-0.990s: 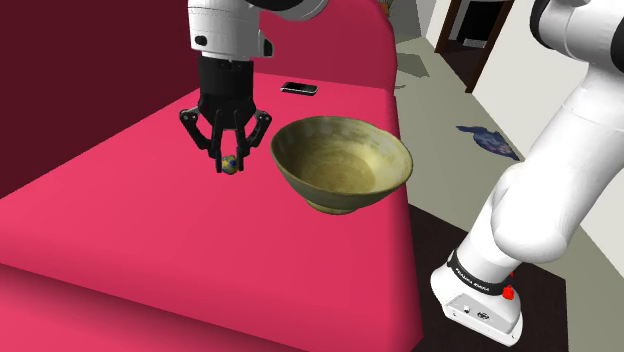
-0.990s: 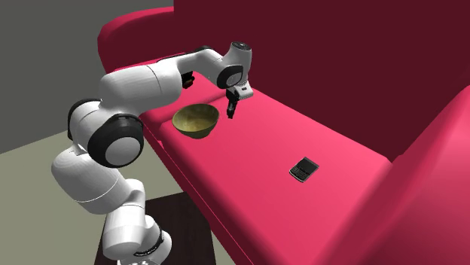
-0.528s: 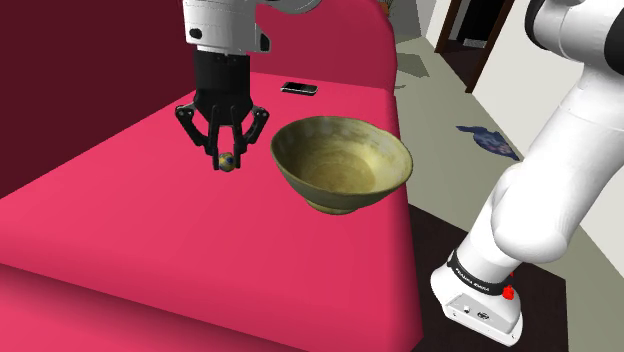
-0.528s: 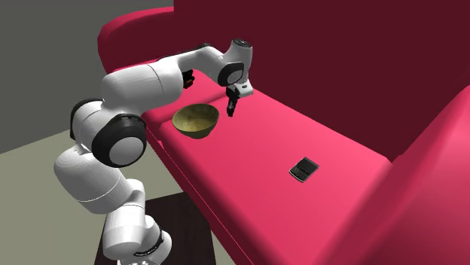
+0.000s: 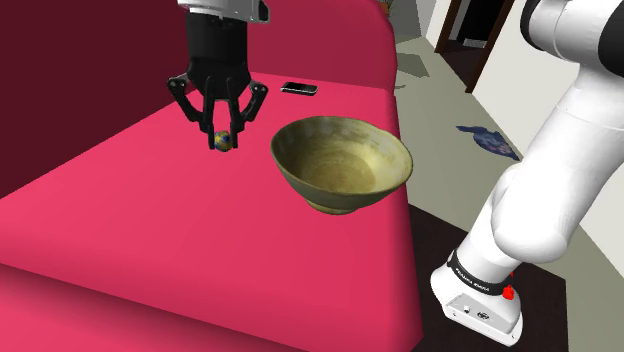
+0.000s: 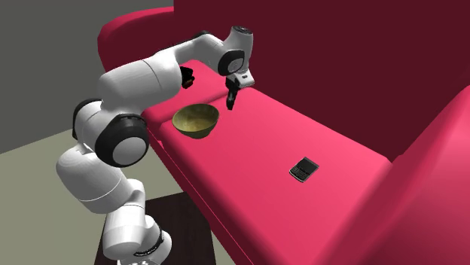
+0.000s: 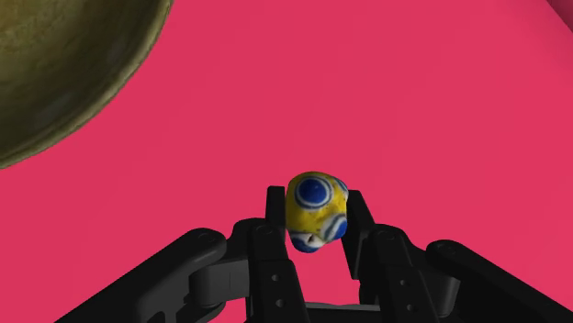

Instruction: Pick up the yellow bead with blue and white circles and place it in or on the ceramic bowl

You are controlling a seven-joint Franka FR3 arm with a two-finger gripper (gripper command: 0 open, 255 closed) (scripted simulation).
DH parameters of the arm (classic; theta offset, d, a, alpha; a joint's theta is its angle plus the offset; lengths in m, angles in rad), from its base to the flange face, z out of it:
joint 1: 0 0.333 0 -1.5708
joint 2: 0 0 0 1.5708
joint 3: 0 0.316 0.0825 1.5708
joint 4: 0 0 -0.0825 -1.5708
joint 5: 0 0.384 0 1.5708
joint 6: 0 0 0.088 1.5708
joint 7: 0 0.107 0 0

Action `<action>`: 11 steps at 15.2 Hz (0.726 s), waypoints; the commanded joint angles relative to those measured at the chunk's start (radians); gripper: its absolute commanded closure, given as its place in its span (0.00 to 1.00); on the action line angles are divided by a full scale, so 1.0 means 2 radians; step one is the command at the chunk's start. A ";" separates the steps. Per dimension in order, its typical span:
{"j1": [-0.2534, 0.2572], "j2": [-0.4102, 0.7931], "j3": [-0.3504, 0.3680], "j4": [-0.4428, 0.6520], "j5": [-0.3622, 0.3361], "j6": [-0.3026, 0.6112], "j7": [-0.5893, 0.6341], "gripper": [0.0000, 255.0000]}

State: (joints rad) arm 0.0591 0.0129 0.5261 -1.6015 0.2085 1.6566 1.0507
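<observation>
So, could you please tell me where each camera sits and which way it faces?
Shoulder view: beside the stand, looking down over the red sofa seat at the bowl; arm at its right, gripper at its top.
Second exterior view: off the sofa's front, facing its backrest; nearly the whole arm at its left.
Wrist view: on the gripper, looking down at the seat; black fingers clasp the bead.
Shared: all three show the bowl and gripper.

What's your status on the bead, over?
Gripper shut on bead. Bead held above the sofa seat, beside the bowl, not yet over it. Path to bowl open; phone lies well off.
</observation>
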 commanded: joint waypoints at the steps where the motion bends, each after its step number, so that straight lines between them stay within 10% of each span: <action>1: 0.001 0.004 0.001 0.019 -0.002 -0.015 0.004 1.00; 11: 0.007 0.034 0.005 0.120 -0.018 -0.087 0.028 1.00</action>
State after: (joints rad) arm 0.0721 0.0757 0.5355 -1.3796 0.1752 1.4961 1.1020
